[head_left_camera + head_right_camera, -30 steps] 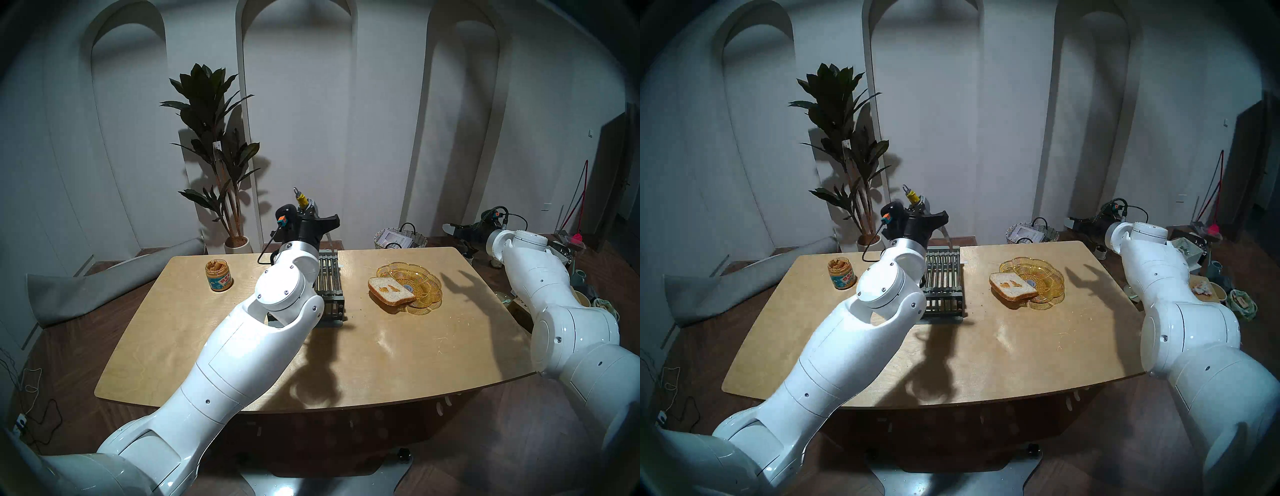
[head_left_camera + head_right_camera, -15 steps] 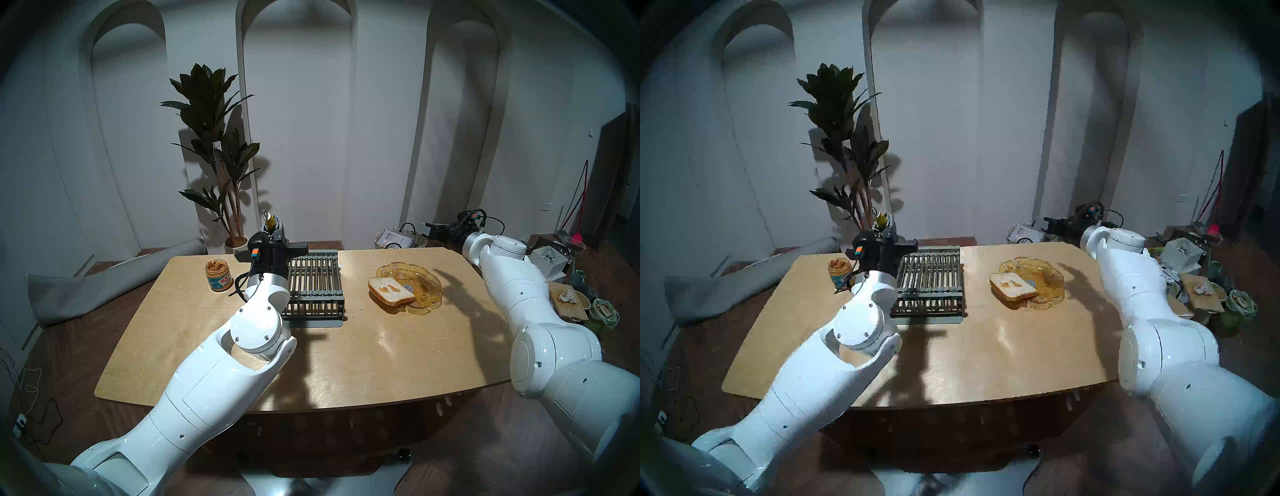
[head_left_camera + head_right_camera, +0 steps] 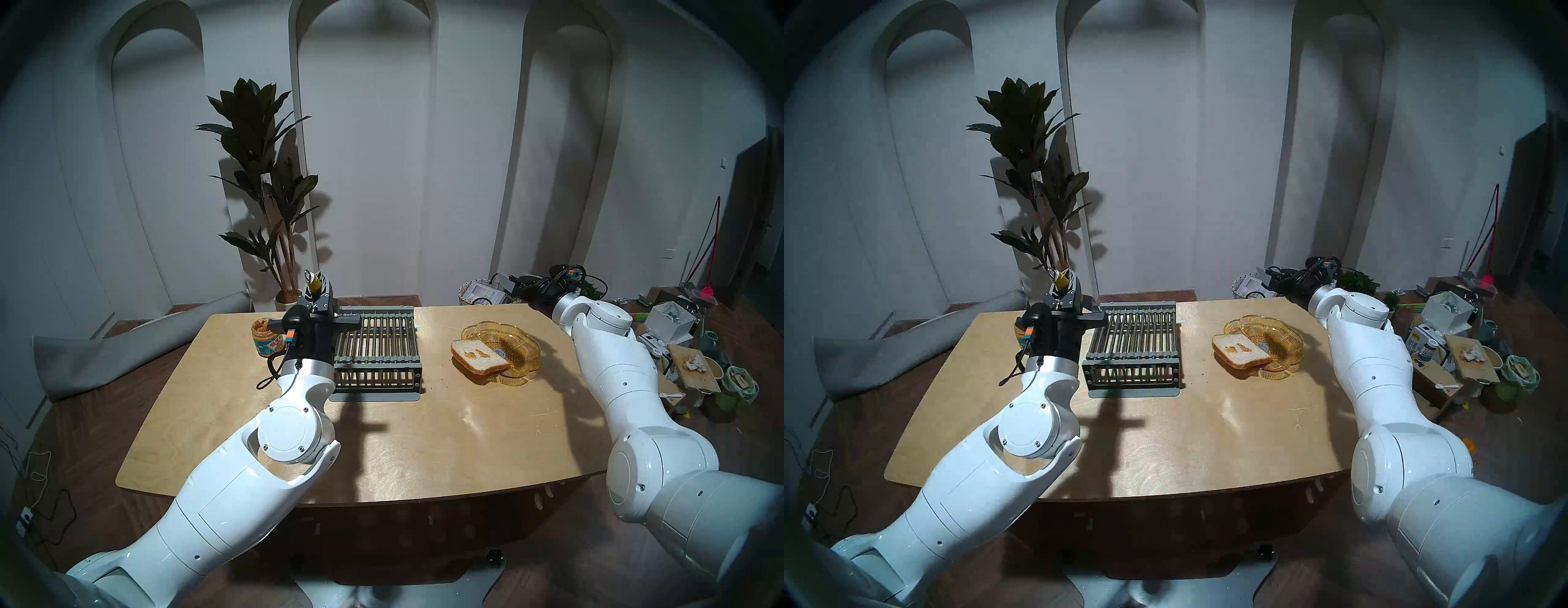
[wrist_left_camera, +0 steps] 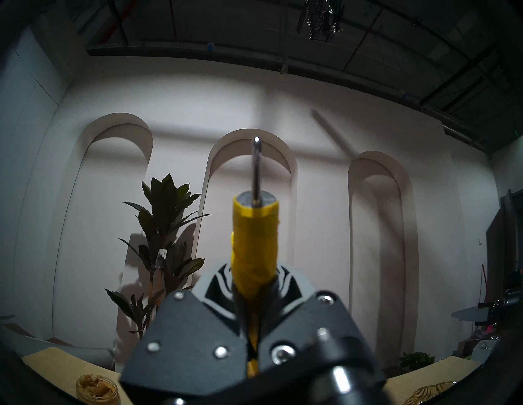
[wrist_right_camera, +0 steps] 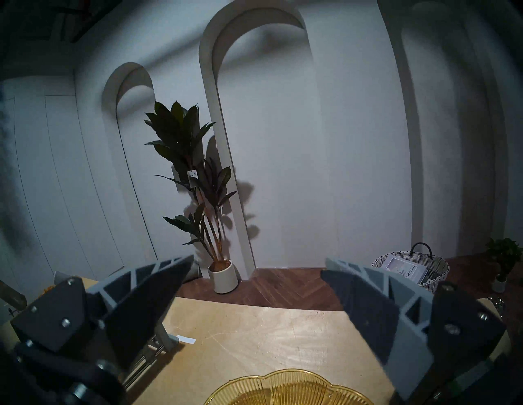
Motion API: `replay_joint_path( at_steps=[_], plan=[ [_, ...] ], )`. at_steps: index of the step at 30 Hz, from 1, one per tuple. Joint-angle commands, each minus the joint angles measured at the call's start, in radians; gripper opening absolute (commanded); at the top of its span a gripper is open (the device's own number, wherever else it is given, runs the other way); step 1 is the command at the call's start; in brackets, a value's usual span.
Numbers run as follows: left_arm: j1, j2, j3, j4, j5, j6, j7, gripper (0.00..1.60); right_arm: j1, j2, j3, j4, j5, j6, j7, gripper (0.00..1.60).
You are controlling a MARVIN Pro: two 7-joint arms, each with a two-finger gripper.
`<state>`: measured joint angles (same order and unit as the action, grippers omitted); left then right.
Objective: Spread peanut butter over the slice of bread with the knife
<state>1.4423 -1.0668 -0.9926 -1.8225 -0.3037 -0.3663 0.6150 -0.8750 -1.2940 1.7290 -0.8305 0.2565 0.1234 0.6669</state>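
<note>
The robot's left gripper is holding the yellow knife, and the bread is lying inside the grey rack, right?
Not quite. The left gripper does hold the knife, but the slice of bread lies on the edge of the amber glass dish, not in the grey rack. The head view shows it.

Table (image 3: 445,441): pale wood veneer, smooth, glossy sheen. Dish (image 3: 519,339) near right edge: amber ribbed glass, translucent. Rack (image 3: 377,365): matt grey plastic frame, metal bars. Knife (image 4: 254,240): yellow tape-wrapped handle, thin bare metal blade. Jar (image 3: 267,339): clear, paper label.
</note>
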Motion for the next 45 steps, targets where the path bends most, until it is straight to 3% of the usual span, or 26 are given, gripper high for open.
replay_joint_path(
  at_steps=[1,18,36,45],
  plan=[
    [-0.026,0.005,-0.019,0.000,-0.016,-0.050,-0.024,0.00,-0.052,-0.037,0.019,-0.115,0.010,-0.020,-0.044,1.60],
    [-0.120,-0.084,0.026,0.145,-0.007,-0.061,-0.057,0.00,-0.173,-0.086,0.040,-0.322,0.000,0.037,-0.183,1.60],
    [-0.158,-0.137,0.049,0.269,0.037,-0.083,-0.044,0.00,-0.287,-0.120,0.060,-0.548,-0.010,0.196,-0.312,1.60],
    [-0.163,-0.154,0.050,0.311,0.038,-0.093,-0.040,0.00,-0.302,-0.126,0.066,-0.583,-0.011,0.227,-0.333,1.60]
  ],
)
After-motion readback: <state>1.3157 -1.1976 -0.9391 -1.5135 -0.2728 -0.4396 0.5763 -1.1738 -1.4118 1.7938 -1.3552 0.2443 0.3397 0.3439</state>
